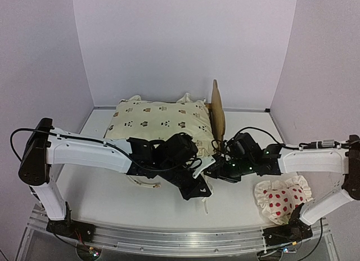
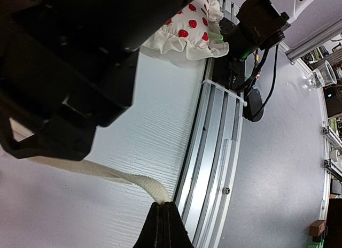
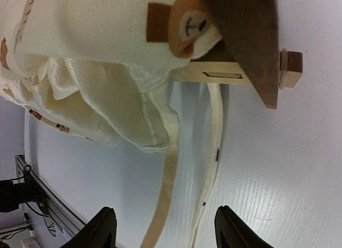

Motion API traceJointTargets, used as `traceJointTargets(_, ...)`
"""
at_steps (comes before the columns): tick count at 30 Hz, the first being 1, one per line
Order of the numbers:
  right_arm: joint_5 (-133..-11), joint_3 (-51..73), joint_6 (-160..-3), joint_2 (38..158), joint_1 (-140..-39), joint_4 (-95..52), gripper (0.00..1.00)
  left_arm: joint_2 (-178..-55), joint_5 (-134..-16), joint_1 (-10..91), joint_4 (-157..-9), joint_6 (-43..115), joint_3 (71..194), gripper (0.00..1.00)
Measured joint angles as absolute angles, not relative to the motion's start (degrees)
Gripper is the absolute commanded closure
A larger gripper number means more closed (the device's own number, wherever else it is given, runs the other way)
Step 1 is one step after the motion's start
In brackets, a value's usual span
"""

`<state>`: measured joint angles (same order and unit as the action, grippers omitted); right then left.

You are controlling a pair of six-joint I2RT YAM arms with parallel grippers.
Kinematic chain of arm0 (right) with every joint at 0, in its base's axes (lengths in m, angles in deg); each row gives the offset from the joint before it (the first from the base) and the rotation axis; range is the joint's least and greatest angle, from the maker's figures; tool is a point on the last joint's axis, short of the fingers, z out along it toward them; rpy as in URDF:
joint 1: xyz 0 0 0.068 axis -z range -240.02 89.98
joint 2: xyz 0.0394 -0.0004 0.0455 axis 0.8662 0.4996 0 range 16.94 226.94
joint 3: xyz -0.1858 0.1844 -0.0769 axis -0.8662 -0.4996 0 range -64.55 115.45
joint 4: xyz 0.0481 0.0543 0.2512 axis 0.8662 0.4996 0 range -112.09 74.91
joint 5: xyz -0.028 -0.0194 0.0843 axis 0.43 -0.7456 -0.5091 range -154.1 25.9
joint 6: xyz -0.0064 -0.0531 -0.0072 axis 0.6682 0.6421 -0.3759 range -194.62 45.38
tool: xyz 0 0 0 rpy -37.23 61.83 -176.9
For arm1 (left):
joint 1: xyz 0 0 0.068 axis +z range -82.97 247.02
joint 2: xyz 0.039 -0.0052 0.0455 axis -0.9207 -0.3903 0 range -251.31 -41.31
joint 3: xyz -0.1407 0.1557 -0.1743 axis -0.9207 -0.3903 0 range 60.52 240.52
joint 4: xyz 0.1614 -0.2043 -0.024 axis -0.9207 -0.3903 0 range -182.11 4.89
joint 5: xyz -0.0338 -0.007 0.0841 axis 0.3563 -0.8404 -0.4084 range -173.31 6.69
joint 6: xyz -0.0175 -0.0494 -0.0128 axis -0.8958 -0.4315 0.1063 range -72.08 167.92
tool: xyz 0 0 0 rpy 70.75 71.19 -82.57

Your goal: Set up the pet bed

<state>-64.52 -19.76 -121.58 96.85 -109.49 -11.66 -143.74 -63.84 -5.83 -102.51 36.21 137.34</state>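
One pet bed [image 1: 218, 110], one cover [image 1: 160, 120], one pillow [image 1: 279, 200]. Left fingers [image 2: 155, 233] pinching one tie [image 2: 96, 170]; right fingers [image 3: 101, 229] spread.

The cover [image 1: 163, 120] lies on the pet bed [image 1: 218, 108] at the back of the table [image 1: 107, 202] — the pillow [image 1: 281, 199] nearer, rightward.

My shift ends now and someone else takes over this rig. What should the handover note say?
Left gripper: jaws shut on a cream tie, low over the table.
Right gripper: jaws open, holding nothing, near the headboard corner of the bed.
Cover lies over the bed at the back of the table.
Pillow lies on the table by the right arm.
Done: cover on.
Left: probably the loose ties, then the pillow onto the bed.
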Motion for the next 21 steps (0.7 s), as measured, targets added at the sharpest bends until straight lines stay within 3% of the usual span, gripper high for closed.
traceJointTargets(10, -73.32, -16.59, -128.12, 106.36, -108.65, -19.13, 0.48, -143.74, -63.32, -5.87, -102.20, 36.52, 135.94, 1.00)
traceJointTargets(21, -75.50, -18.99, -130.03, 106.97, -108.89, -20.92, 0.66, -143.70, -63.38, -6.02, -101.52, 37.66, 135.31, 1.00)
